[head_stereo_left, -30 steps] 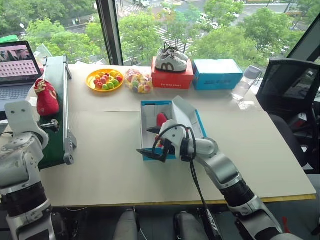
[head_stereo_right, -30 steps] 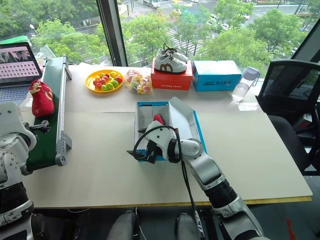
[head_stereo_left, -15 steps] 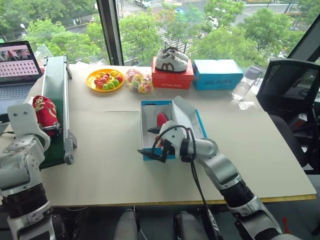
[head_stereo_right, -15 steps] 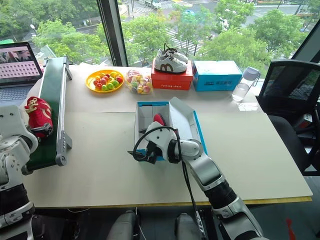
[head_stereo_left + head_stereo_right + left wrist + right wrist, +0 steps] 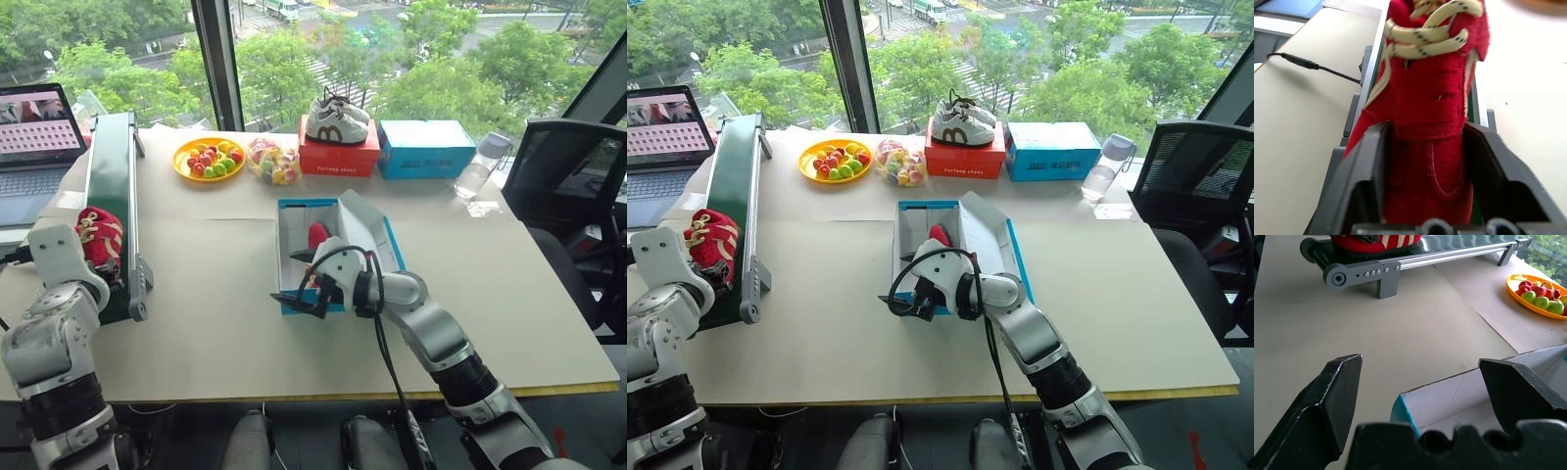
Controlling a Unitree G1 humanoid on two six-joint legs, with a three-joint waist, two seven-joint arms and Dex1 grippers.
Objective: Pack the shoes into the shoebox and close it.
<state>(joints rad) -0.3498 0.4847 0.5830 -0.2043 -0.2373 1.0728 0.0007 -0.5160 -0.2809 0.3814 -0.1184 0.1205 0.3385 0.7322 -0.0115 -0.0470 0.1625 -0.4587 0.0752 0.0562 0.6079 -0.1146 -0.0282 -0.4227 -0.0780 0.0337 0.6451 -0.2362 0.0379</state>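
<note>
Closing on the second red shoe (image 5: 1425,122): left hand (image 5: 1425,161) has both fingers against the shoe's sides in the wrist view, laces pointing away from the wrist; whether the grip is fully firm I can't tell. That shoe sits on the green conveyor (image 5: 110,186), well left of the shoebox (image 5: 333,253), near the belt's near end. Laptop (image 5: 34,137) is further left than the conveyor, behind it. Shoebox is mid-worktop (image 5: 216,323), lid hinged open and leaning right; first red shoe (image 5: 317,235) already inside, along the right side. Right hand (image 5: 302,279) hangs at the box's near-left corner, fingers spread wide, empty, straddling the box wall in its wrist view. Progress, my read: roughly halfway. One shoe packed, one being picked, then place it and shut the lid. Clearance: conveyor's side rail runs between the shoe and the box, so the lift needs to clear that rail before travelling right. Bare worktop between conveyor and box, nothing in the path. Right hand is parked right where the left would arrive at the box, so risk of a clash unless it backs off. Free room inside the box is the left half. Fruit plate (image 5: 207,158), candy bag (image 5: 272,160), red box with white sneakers (image 5: 337,145), light-blue box (image 5: 425,147) and bottle (image 5: 480,164) all sit behind the shoebox, out of the way.
</note>
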